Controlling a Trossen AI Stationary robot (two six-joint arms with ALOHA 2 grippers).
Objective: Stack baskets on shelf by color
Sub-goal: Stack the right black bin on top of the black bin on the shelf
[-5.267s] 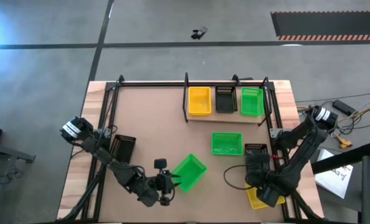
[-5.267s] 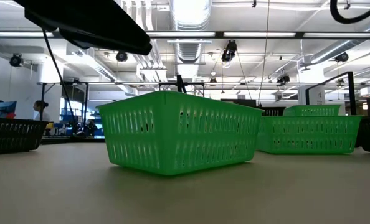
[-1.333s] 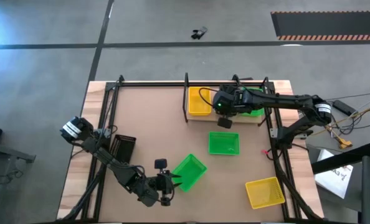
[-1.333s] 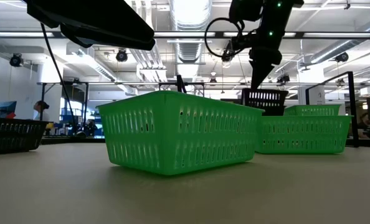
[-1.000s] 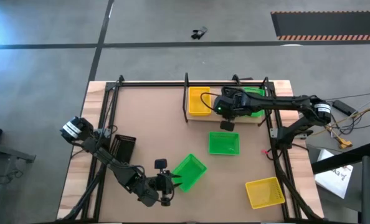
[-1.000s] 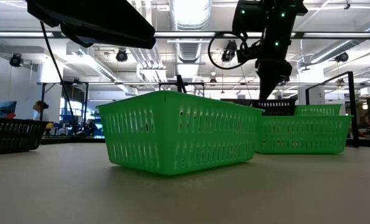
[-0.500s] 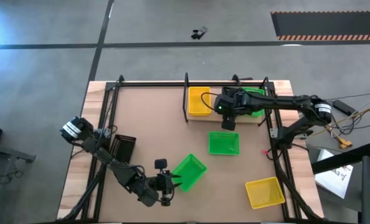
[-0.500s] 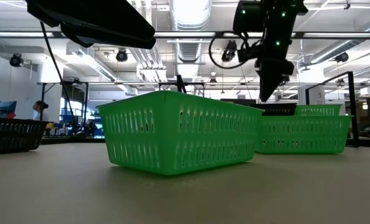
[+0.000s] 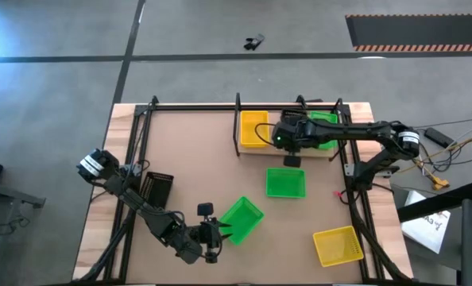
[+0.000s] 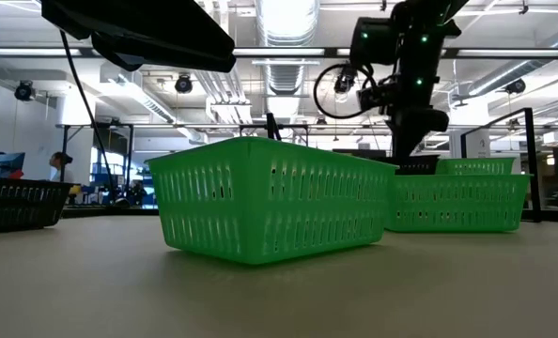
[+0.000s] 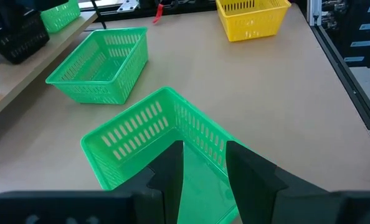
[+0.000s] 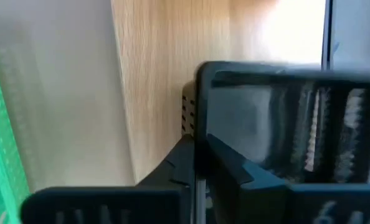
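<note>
The shelf (image 9: 271, 151) at the table's far side carries a yellow basket (image 9: 253, 127), a black basket (image 12: 284, 124) and a green basket (image 9: 323, 129). My right gripper (image 12: 197, 152) reaches over the shelf and is shut on the black basket, which sits in another black basket (image 12: 187, 112). Near the front edge, my left gripper (image 11: 205, 146) is part open above a green basket (image 9: 241, 218) that rests on the table by its base (image 10: 260, 253). Three more stand on the table: a green basket (image 9: 285, 183), a yellow basket (image 9: 337, 245) and a black basket (image 9: 156, 188). My left gripper has both fingers above the green basket, with nothing between them. The fingers come nearly level from the table's left. The basket stands on the table. My right gripper pinches the black basket's near short wall (image 12: 198, 118) between its two fingers, close to a corner. The fingers come from above, pointing down. The basket sits upright on the shelf, inside the other black basket.
Thin black posts (image 9: 343, 135) frame the shelf and the table's sides. The other green basket lies just in front of the shelf, below my right arm. Bare tabletop (image 9: 196, 151) spreads left of the shelf. People show in the room beyond the table.
My right gripper has carried the black basket from the table's right side to the shelf, between the yellow and green ones. My left gripper and the green basket below it have kept still.
</note>
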